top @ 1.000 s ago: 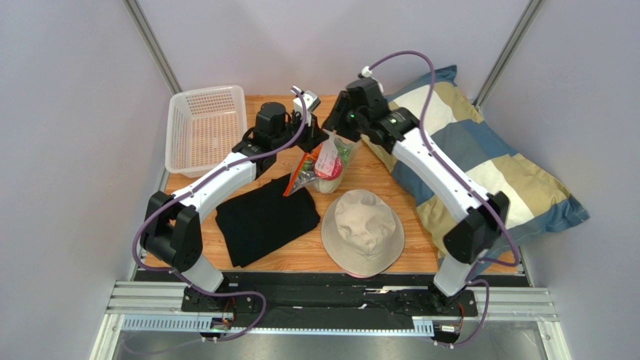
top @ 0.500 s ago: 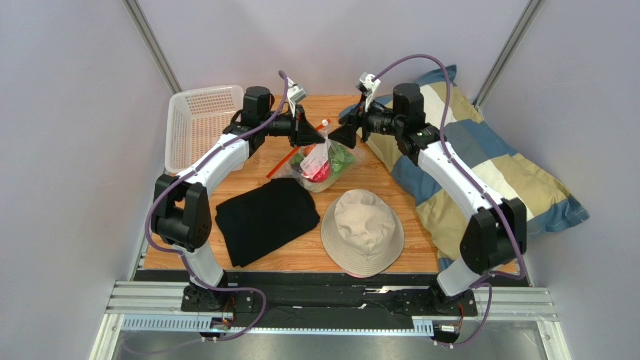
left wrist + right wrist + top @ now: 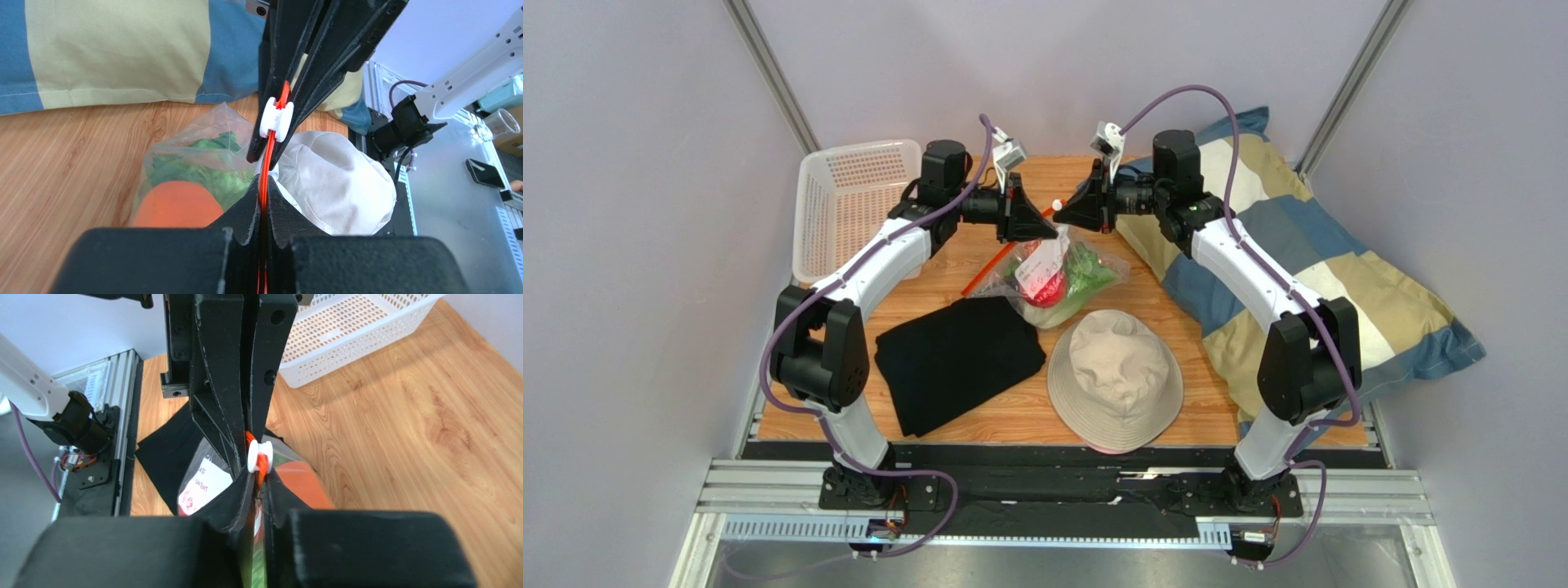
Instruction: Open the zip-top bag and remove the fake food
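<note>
The zip-top bag (image 3: 1063,272) hangs tilted just above the table's far middle, held up by its orange-red zip strip (image 3: 265,174). Through the clear plastic show the fake food: a red apple (image 3: 1048,289), green cabbage (image 3: 199,164) and an orange fruit (image 3: 175,211). My left gripper (image 3: 265,205) is shut on the strip. Facing it tip to tip, my right gripper (image 3: 260,489) is shut on the same edge, right at the white slider (image 3: 258,455). The bag's white label (image 3: 201,481) faces the right wrist camera.
A white mesh basket (image 3: 852,211) stands at the far left. A black cloth (image 3: 952,355) and a beige bucket hat (image 3: 1116,377) lie in front of the bag. A plaid pillow (image 3: 1308,270) fills the right side.
Both arms kept their height and the bag stayed held by its zip edge. The right gripper opened, moved left to the slider and closed there. The left gripper stayed shut on the strip.
</note>
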Robot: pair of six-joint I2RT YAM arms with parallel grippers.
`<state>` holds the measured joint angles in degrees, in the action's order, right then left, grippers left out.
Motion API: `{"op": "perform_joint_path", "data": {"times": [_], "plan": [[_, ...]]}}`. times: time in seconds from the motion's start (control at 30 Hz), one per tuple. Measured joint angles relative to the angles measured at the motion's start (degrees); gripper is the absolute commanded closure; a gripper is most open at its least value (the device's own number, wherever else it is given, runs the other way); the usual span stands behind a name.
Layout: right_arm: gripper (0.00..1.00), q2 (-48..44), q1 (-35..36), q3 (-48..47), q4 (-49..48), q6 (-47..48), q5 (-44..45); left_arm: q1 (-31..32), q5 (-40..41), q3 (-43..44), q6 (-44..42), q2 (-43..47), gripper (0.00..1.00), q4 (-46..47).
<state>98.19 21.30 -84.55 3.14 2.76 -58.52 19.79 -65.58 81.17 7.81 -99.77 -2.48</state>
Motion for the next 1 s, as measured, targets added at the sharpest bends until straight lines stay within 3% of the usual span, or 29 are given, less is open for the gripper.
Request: {"op": "perform_joint_path", "data": {"times": [0.07, 0.13, 0.2, 0.23, 0.33, 0.57, 0.8, 0.9, 0.93, 1.0], "plan": [[1.0, 0.2, 0.0, -0.1, 0.2, 0.4, -0.3, 0.0, 0.1, 0.0, 0.0, 0.0, 0.98, 0.0], [1.0, 0.2, 0.0, -0.2, 0.7, 0.9, -0.4, 0.0, 0.3, -0.3, 0.0, 0.2, 0.64, 0.1], [1.0, 0.2, 0.0, -0.2, 1.1, 1.5, -0.5, 0.0, 0.6, -1.1, 0.1, 0.9, 0.35, 0.6], [1.0, 0.2, 0.0, -0.2, 1.5, 1.8, -0.5, 0.0, 0.8, -1.5, 0.5, 1.5, 0.26, 0.8], [1.0, 0.2, 0.0, -0.2, 2.3, 2.3, -0.4, 0.0, 2.1, -3.6, 2.5, 4.2, 0.27, 3.6], [1.0, 0.2, 0.0, -0.2, 3.8, 3.2, -1.0, 0.0, 3.1, -4.2, 7.6, 6.2, 0.45, 11.3], [1.0, 0.2, 0.0, -0.2, 4.1, 3.7, -3.0, 0.0, 3.3, -2.0, 10.0, 3.4, 0.42, 12.8], [1.0, 0.2, 0.0, -0.2, 4.2, 4.0, -3.9, 0.0, 2.9, -1.1, 11.1, 2.1, 0.57, 13.3], [1.0, 0.2, 0.0, -0.2, 4.2, 4.1, -4.1, 0.0, 2.7, -0.9, 11.6, 1.7, 0.68, 13.6], [1.0, 0.2, 0.0, -0.2, 4.2, 4.4, -4.1, 0.0, 1.5, -0.5, 12.7, 1.0, 0.72, 13.9]]}}
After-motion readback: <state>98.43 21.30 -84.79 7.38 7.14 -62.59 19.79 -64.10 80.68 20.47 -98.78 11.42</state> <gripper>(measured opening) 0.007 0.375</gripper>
